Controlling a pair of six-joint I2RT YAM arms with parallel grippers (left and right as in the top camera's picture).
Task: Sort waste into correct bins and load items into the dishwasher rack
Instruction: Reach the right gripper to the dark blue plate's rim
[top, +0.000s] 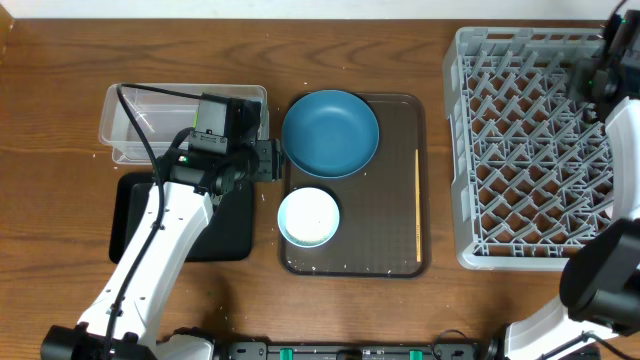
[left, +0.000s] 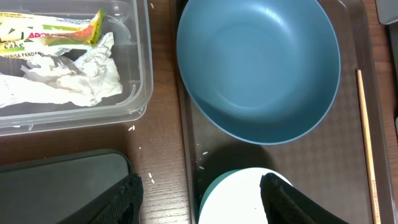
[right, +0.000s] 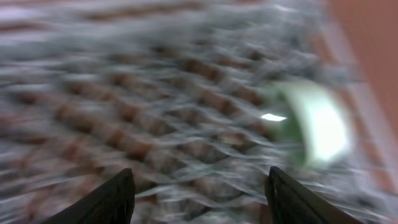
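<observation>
The left gripper (left: 202, 202) hangs open and empty high over the gap between the white bowl (left: 249, 198) on the brown tray (left: 205, 143) and the black tray (left: 56, 186). Beyond lie the blue bowl (left: 258, 68), a chopstick (left: 367, 137) and the clear tub (left: 142, 62), which holds the snack wrapper (left: 56, 28) and paper scraps (left: 68, 81). The right gripper (right: 202, 199), in a blurred view, spreads open and empty over the dishwasher rack (right: 155, 112), where the mint-green bowl (right: 317, 124) sits.

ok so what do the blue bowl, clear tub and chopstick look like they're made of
Blue bowl: likely matte plastic or melamine, given its even colour and soft dull sheen; ceramic is possible. Clear tub: glossy transparent plastic, with see-through walls and bright glints. Chopstick: apparently wood or bamboo, pale tan and matte.
</observation>
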